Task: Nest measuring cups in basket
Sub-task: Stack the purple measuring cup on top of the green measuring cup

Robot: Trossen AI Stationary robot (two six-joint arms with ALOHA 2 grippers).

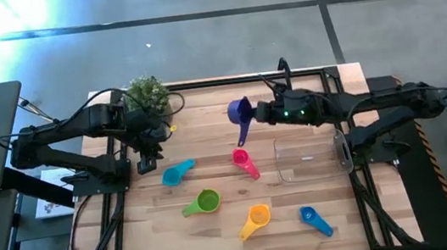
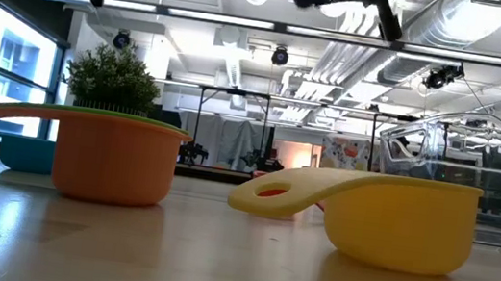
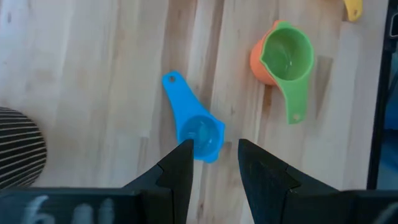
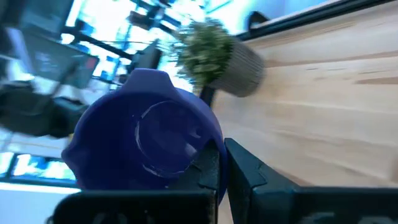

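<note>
Right gripper (image 1: 250, 117): fingers clamped on purple plastic measuring cup (image 1: 239, 109), held aloft just beyond clear rectangular plastic basket (image 1: 309, 156). Left gripper (image 1: 145, 163): fingers apart, empty, above teal plastic cup (image 1: 177, 174), well apart from basket. Magenta cup (image 1: 243, 160) beside basket.

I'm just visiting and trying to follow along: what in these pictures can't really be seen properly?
- High view: the clear tub shows only faint edges; whether anything lies inside is hard to tell.
- Low view: the orange cup and yellow cup block most of the table behind them.
- Right wrist view: the purple cup in the right claw hides the handle and the table beyond.
</note>
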